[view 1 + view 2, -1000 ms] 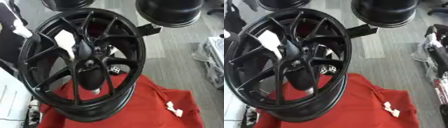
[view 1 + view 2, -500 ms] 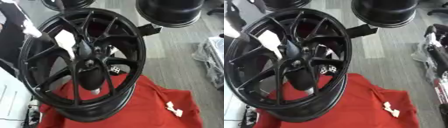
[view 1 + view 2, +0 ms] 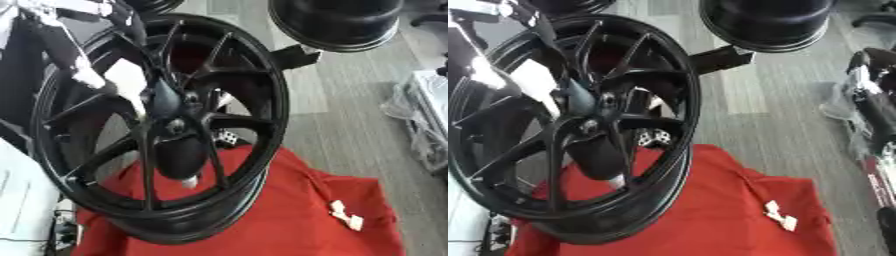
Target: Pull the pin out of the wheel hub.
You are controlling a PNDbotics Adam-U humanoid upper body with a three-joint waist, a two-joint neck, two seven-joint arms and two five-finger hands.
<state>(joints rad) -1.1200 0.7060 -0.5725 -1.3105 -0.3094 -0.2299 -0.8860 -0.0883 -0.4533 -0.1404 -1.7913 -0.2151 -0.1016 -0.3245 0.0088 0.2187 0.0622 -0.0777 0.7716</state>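
A black multi-spoke wheel [image 3: 166, 125] stands tilted on a red cloth [image 3: 289, 210]. Its hub [image 3: 171, 107] sits at the centre, and a black cylinder [image 3: 179, 155] hangs below it. A small pale stub [image 3: 189, 182] shows at the cylinder's lower end. A white tag [image 3: 127, 85] lies on a spoke just left of the hub. My left arm comes in from the upper left. Its hand [image 3: 85, 76], pale at the tip, is between the spokes close to the tag, blurred. The right hand shows at the right edge of the right eye view.
A second black wheel [image 3: 337, 22] stands behind, with a black bracket [image 3: 293, 57] under it. Two small white pieces [image 3: 346, 216] lie on the cloth at the right. Plastic-wrapped goods [image 3: 429, 125] sit at the right edge, and grey floor lies between.
My left hand has moved down and right from the rim's upper left edge toward the hub, now beside the white tag. The wheel has stayed put.
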